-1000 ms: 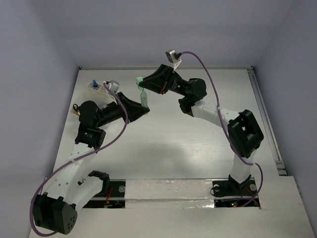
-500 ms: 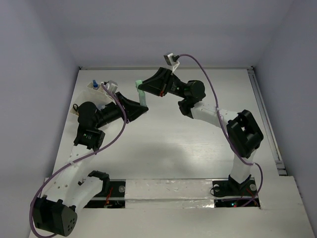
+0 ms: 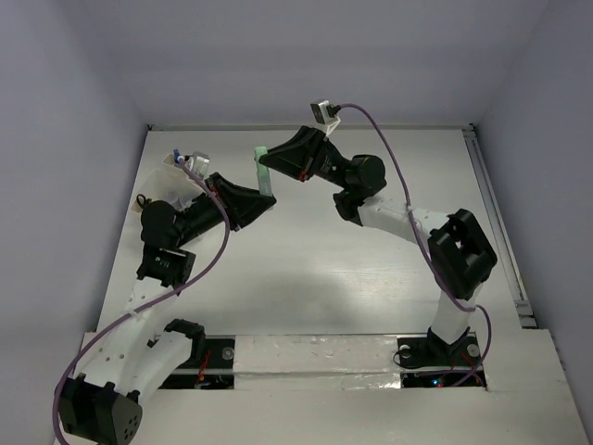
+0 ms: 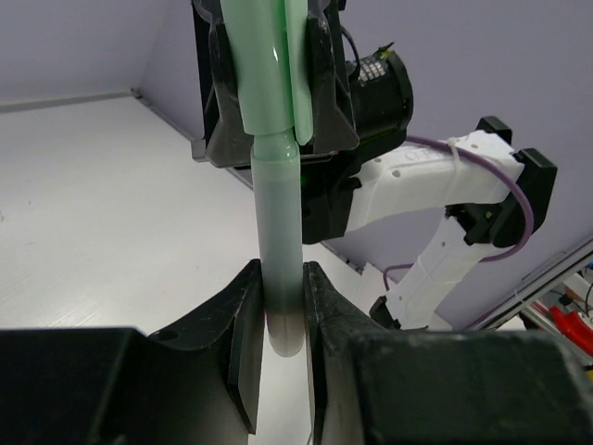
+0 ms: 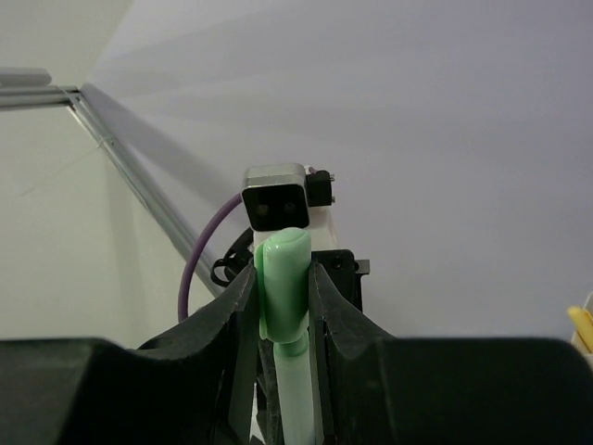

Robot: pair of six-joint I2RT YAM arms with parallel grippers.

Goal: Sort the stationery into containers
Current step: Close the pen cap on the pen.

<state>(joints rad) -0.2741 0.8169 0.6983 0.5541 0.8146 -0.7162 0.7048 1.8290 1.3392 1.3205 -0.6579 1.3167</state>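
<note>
Sorting in mid-air, seen from above: at the far left edge of the table (image 3: 306, 278) stands an off-white bin (image 3: 167, 167), partly hidden by the left arm, with a blue-capped pen (image 3: 175, 155) poking out of it; beside it the left gripper (image 3: 266, 197) has its jaws pinching the pale lower barrel of a green marker (image 3: 266, 176), which hangs clear of the table between the two arms; the right gripper (image 3: 267, 163) comes in from the other side, its jaws clamped on the marker's brighter green cap (image 5: 283, 273).

From the left wrist, the barrel (image 4: 278, 222) runs straight up out of the left fingers (image 4: 243, 334) into the right gripper; the right wrist view shows the left arm's wrist camera (image 5: 275, 199) just beyond the cap.

This reads as a hand-over, probably from the left gripper to the right. To do it well, one grip should let go only once the other is firm; since the right jaws hold the cap alone, any pull along the marker's length risks uncapping it, so the releasing jaws should spread first and then back away sideways, with the marker kept in line.

No brand, label or writing can be read on the marker, the bin or the arms.
</note>
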